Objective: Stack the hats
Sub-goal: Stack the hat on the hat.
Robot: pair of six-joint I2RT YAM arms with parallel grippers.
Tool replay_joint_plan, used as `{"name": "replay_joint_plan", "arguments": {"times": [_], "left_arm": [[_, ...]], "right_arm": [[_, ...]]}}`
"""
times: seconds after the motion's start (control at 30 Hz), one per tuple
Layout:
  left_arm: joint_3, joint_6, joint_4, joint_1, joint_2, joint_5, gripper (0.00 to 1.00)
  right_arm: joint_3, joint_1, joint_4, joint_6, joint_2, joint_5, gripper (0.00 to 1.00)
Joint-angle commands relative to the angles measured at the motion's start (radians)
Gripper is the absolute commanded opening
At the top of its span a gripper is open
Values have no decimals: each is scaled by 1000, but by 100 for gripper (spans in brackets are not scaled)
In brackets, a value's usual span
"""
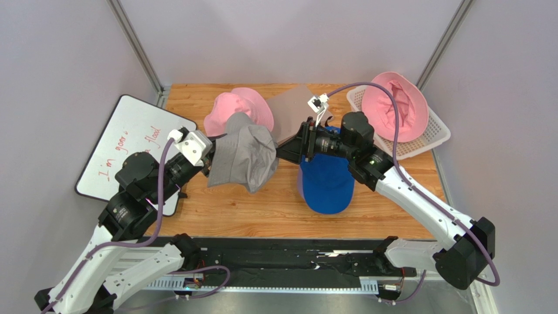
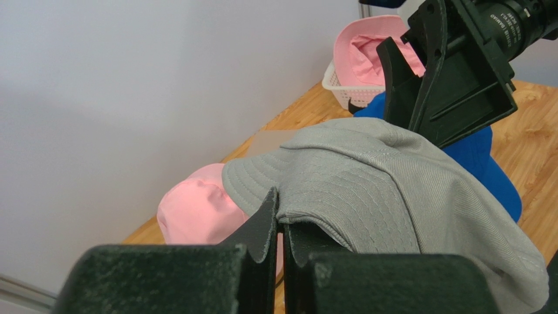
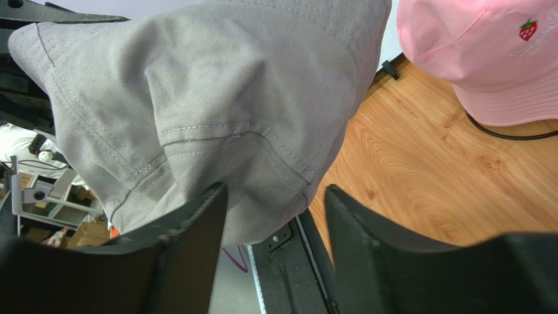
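My left fingers [image 2: 262, 226] are pressed tight on the brim of the grey bucket hat [image 1: 243, 159] and hold it up off the worktop [image 1: 249, 209], its crown sagging toward my right side. My right fingers [image 3: 190, 229] stand apart with the hat's lower edge hanging in the gap between them. They are not clamped on it, and one finger shows a clear gap to the cloth.

Under my right arm, a blue cap [image 1: 326, 183] lies on top of a lavender hat. Behind the grey hat, a pink bucket hat [image 1: 252, 104] sits on the worktop.

At the far right corner is a white mesh basket [image 1: 435, 137]. It holds one more pink bucket hat [image 1: 396, 108], which lies with its opening up and overhangs the rim.
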State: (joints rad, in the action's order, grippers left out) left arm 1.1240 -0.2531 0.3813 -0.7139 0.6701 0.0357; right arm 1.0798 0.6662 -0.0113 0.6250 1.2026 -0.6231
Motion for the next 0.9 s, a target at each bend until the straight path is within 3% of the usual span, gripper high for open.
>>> {"name": "replay_joint_plan", "arguments": {"times": [0.0,0.17,0.33,0.37,0.47,0.63,0.87], "left_arm": [[-3,-20,-62,7,-18,0,0],[-10,-12,-76,11,-27,18,0],[-15,-14,-71,13,-21,-9,0],[-16,-12,-71,16,-20,-20,0],[-30,17,-94,31,-10,-91,0],[-56,71,-231,45,3,-72,0],[-128,-3,-429,54,121,-163,0]], "right_arm": [[11,10,-53,4,8,-4,55],[15,10,-35,-5,12,23,25],[19,9,-4,-24,3,60,11],[23,10,41,-48,-1,86,1],[61,10,143,-115,-24,176,0],[158,10,183,-165,-61,301,0],[337,10,277,-240,44,355,0]]}}
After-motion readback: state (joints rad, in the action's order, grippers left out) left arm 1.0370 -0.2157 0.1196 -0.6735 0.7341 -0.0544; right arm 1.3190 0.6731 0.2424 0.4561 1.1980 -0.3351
